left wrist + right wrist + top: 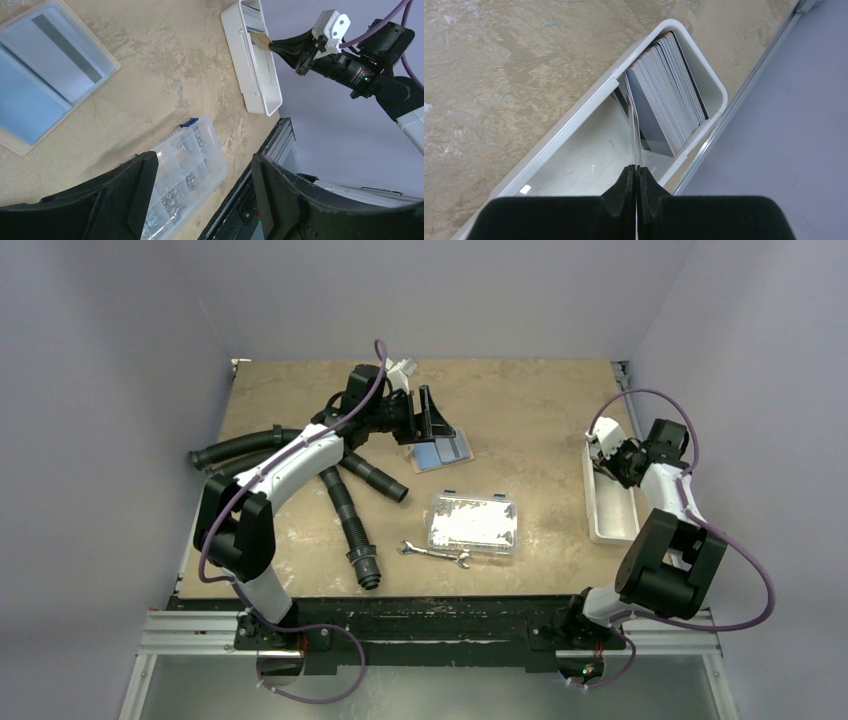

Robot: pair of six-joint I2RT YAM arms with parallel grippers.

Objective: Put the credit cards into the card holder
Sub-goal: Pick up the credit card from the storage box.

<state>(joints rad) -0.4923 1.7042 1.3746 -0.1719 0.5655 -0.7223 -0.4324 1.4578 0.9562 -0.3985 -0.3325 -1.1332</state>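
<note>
White tray [574, 112] holds the credit cards [669, 95], one pinched edge-on in the clenched right end effector [636, 172].

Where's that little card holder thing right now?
Top view: the card holder lies open on the far-middle table, right by the left gripper, beyond the clear plastic box.

Workbench, seen from above: a clear plastic compartment box [472, 523] of small hardware lies mid-way across a mottled tan tabletop [530, 410], a combination wrench [435, 554] just beside its near edge. Black corrugated hoses [347, 515] fan out at left; a white tray [612, 522] sits along the right edge.
</note>
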